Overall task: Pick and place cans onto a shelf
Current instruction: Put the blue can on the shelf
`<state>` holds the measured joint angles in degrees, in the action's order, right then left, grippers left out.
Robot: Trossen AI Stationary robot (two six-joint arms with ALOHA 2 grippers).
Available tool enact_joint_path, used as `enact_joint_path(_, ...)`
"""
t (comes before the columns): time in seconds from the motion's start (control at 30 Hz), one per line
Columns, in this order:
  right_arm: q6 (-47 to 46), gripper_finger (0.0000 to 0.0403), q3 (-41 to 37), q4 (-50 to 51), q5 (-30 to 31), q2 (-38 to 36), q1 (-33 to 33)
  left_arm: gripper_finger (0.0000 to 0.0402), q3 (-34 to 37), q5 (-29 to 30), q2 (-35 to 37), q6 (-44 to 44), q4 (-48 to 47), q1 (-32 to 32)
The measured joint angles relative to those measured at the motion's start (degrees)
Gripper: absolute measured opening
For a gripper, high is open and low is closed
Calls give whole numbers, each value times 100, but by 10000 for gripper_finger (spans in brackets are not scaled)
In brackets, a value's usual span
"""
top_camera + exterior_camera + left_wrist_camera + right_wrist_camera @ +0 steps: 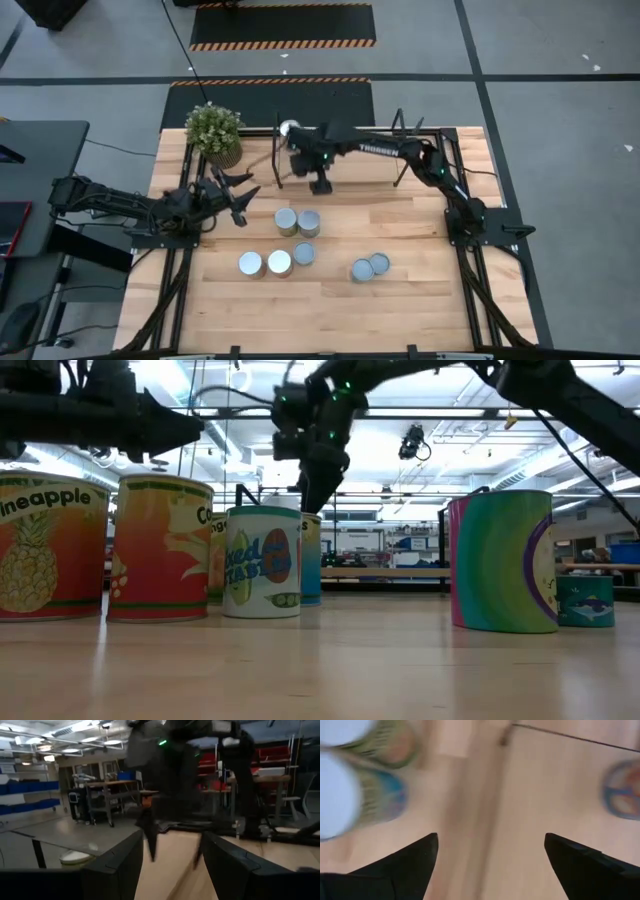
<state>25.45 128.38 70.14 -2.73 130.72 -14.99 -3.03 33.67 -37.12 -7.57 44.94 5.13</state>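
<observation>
One can [289,129] already stands on the shelf [360,160] at the table's rear; seven cans remain on the table [420,300] in three groups, so most of the task is judged outstanding. The right gripper [320,186] hangs above the table's rear half, fingers spread wide and empty, pointing down near the rear pair [298,222]. The left gripper [240,196] waits at the left side, also open and empty. The plant [214,131] crowds the shelf's left end.

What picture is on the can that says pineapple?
The pineapple can shows a yellow pineapple on an orange-red label, seen best in the low view.
</observation>
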Motion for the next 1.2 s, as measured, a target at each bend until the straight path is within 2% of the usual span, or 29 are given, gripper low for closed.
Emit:
enact_joint_path(0.33, -629, 328, 0, 1154, 146, -2, 570, 206, 0, 0, 1, 198, -123, 0)
enact_joint_path(0.63, -1016, 312, -12, 1762, 269, -33, 1039, 206, 0, 0, 2, 316, -463, 0)
enact_joint_path(0.73, -1175, 310, -320, 1699, 441, -341, 1158, 206, 0, 0, 2, 425, -465, 0)
enact_joint_path(0.83, -1425, 309, -1071, 1254, 622, -909, 1244, 206, 0, 0, 2, 439, -458, 0)
enact_joint_path(1.0, -1526, 309, -2926, -771, 753, -2097, 1403, 206, 0, -2, 2, 670, -418, -2)
enact_joint_path(1.2, -1486, 309, -4627, -2802, 932, -2875, 1589, 206, 0, -2, 2, 708, -415, -2)
